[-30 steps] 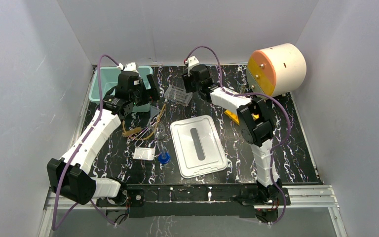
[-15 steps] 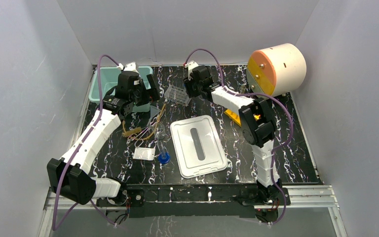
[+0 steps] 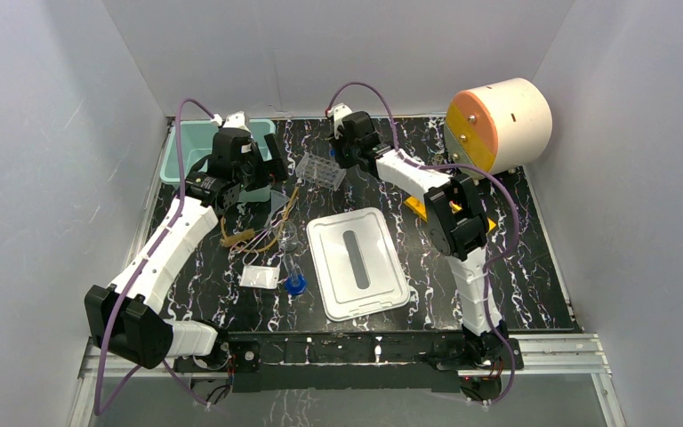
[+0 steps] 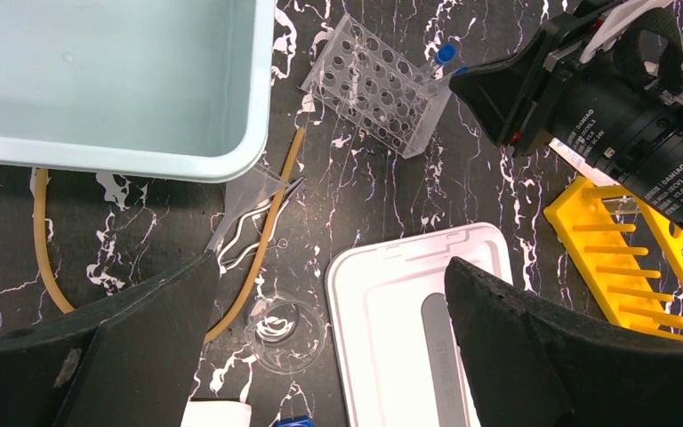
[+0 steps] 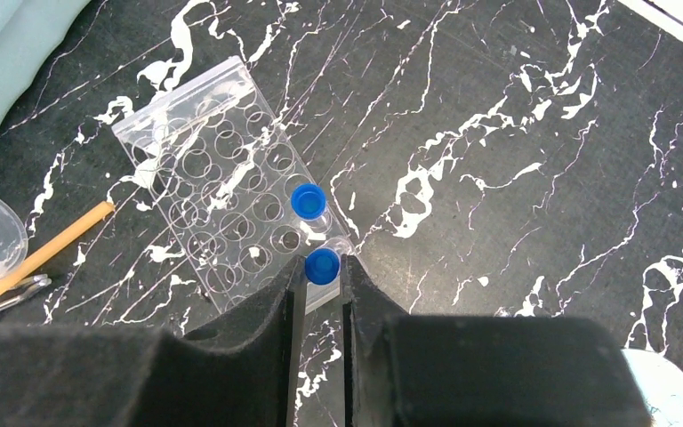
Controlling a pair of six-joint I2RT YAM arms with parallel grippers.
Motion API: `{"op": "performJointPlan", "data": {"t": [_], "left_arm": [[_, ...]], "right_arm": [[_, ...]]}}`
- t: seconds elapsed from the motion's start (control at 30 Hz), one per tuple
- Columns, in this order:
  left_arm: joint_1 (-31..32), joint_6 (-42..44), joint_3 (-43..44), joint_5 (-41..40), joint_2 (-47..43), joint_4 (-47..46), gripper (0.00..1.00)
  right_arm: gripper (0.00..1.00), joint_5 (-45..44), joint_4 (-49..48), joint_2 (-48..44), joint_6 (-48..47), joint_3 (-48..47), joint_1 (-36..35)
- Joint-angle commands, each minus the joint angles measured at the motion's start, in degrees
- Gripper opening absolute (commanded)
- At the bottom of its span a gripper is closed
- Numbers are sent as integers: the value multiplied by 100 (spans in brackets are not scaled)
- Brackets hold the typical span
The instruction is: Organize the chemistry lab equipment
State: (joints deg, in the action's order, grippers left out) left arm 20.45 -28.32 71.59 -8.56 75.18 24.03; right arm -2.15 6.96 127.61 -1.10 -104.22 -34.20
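A clear tube rack (image 5: 204, 205) lies on the black marbled table and carries two blue-capped tubes. My right gripper (image 5: 322, 269) is shut on the nearer blue-capped tube (image 5: 322, 264), its pads against both sides of the cap. The other capped tube (image 5: 308, 201) stands free one hole further on. My left gripper (image 4: 329, 294) hangs open by the teal bin's right edge, holding nothing. Tan rubber tubing (image 4: 289, 160), a clear funnel (image 4: 251, 191) and thin rods lie beside the flask. A yellow tube rack (image 4: 622, 258) sits under the right arm.
A teal bin (image 3: 191, 142) stands at the back left. A white lid (image 3: 357, 262) lies mid-table. A small white packet (image 3: 260, 277) and a loose blue-capped tube (image 3: 295, 283) lie near the front. The big cream drum (image 3: 498, 124) fills the back right corner.
My right gripper has come down slightly over the clear rack's end, and its jaws have narrowed onto the tube's cap. The left arm has stayed still.
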Motion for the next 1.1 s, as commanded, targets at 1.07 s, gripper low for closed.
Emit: {"op": "performJointPlan", "data": {"t": [1.07], "left_arm": [[-31, 50, 24, -98, -211, -38, 98]], "right_arm": [[58, 147, 62, -923, 566, 25, 87]]}}
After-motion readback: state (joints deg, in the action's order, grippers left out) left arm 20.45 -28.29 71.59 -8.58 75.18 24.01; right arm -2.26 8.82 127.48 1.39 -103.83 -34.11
